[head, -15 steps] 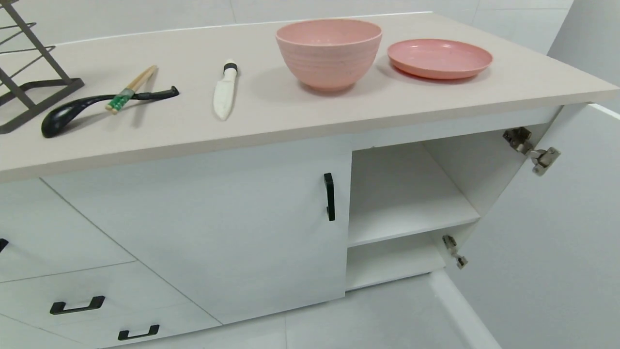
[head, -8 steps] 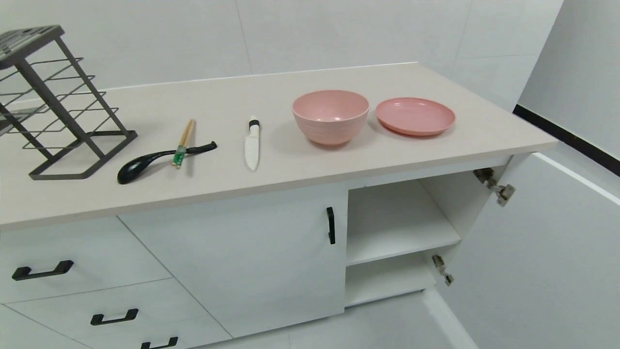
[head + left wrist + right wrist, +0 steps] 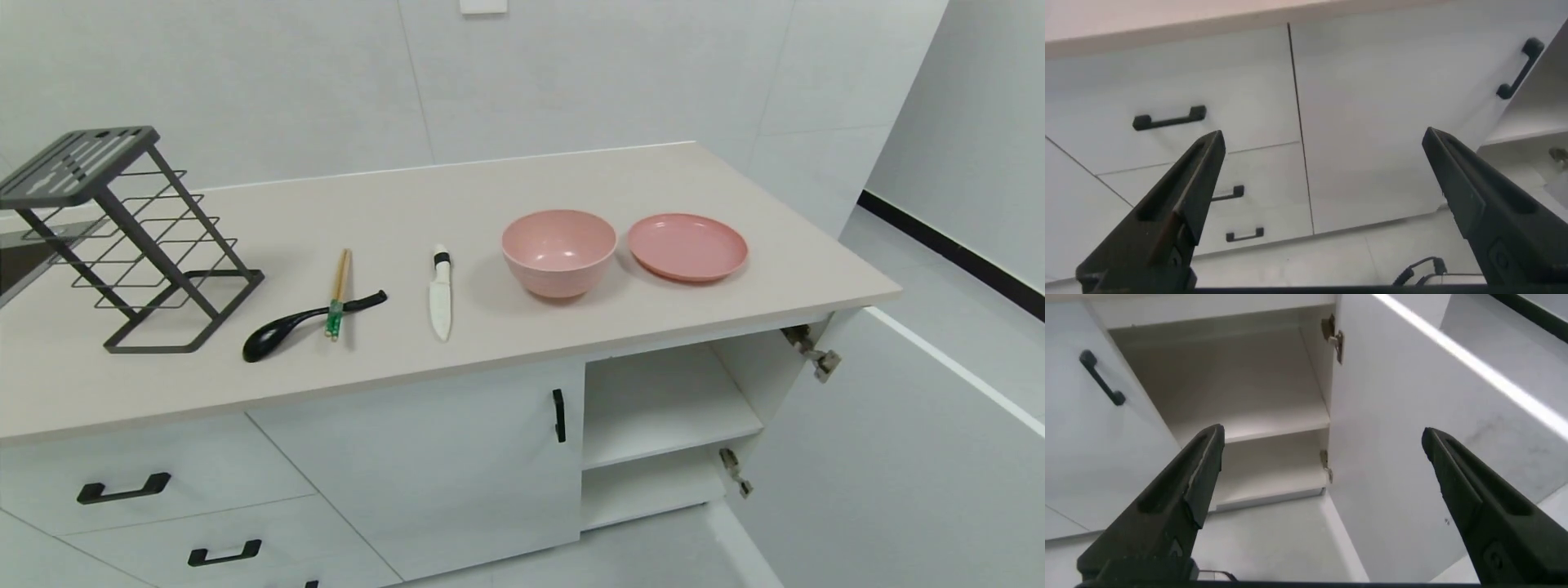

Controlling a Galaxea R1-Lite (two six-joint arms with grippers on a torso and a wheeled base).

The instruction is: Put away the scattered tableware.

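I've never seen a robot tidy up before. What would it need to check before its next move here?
1. Left gripper and right gripper open, holding nothing: ok.
2. White right-hand cupboard door swung open, inner shelf exposed: ok.
3. Round pink bowl upright on the beige countertop, apart from the flat pink plate: ok.
4. White knife lying alone: ok.
5. Black spoon free to lift: not ok, wooden chopsticks lie across its handle.
6. Grippers at countertop height: not ok, both face the cupboard fronts below.
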